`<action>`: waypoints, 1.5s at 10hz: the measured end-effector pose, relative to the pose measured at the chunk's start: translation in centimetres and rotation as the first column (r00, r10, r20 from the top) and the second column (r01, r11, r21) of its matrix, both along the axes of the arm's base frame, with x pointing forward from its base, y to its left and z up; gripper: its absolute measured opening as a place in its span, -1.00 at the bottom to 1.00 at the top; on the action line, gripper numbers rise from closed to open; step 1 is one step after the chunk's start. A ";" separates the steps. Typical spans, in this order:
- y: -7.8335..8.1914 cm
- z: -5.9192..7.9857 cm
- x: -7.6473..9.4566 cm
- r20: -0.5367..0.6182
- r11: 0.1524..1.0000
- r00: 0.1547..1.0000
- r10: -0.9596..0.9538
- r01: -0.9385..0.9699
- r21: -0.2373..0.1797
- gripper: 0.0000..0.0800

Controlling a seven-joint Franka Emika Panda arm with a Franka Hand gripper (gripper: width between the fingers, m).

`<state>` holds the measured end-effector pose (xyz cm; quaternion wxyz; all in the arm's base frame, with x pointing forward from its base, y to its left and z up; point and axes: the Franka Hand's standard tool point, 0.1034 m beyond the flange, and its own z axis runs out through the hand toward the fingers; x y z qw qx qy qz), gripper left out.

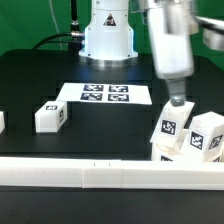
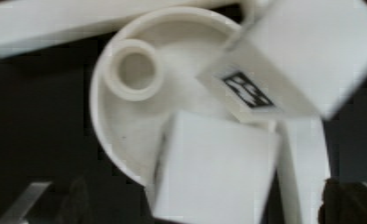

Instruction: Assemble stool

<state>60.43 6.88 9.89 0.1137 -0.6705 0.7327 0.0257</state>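
The stool's round white seat [image 2: 135, 110] lies with a round socket [image 2: 137, 68] facing up, at the exterior view's right against the front rail. Blocky white tagged legs stand on it: one [image 1: 168, 128] under the gripper, one [image 1: 206, 133] beside it. In the wrist view a tagged leg [image 2: 286, 60] stands past the nearer leg [image 2: 215, 165]. My gripper [image 1: 178, 103] hangs just above the nearer leg. It is open [image 2: 201, 205], with the dark fingers [image 2: 55, 200] wide on either side of that leg. I cannot tell if they touch it. A loose leg [image 1: 50, 117] lies at the left.
The marker board [image 1: 105, 93] lies flat at the table's middle back, before the robot base [image 1: 108, 35]. A long white rail [image 1: 110, 176] runs along the front edge. Another white part [image 1: 2, 121] shows at the far left edge.
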 end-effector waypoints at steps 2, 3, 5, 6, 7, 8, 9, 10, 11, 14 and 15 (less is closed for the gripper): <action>0.8 0.3 0.1 0.017 0.971 0.972 0.233 -0.231 -0.058 0.62; 0.6 0.2 0.1 0.021 0.960 0.962 0.273 -0.271 -0.064 0.62; 0.6 0.2 0.1 0.039 0.908 0.910 0.414 -0.409 -0.089 0.62; 0.6 0.2 0.1 0.043 0.892 0.893 0.448 -0.443 -0.096 0.62; 0.4 0.2 0.0 0.042 0.809 0.812 0.582 -0.573 -0.130 0.62; 0.3 0.2 0.0 0.033 0.698 0.703 0.710 -0.697 -0.167 0.62; 0.2 0.2 0.2 0.037 0.591 0.597 0.802 -0.782 -0.199 0.62; 0.5 0.3 0.2 0.034 0.484 0.489 0.872 -0.848 -0.218 0.62; 0.9 0.2 0.1 0.032 0.416 0.420 0.907 -0.881 -0.225 0.62; 0.5 0.2 0.1 0.022 0.253 0.256 0.966 -0.933 -0.255 0.62; 0.5 0.2 0.1 0.016 0.178 0.181 0.983 -0.947 -0.267 0.62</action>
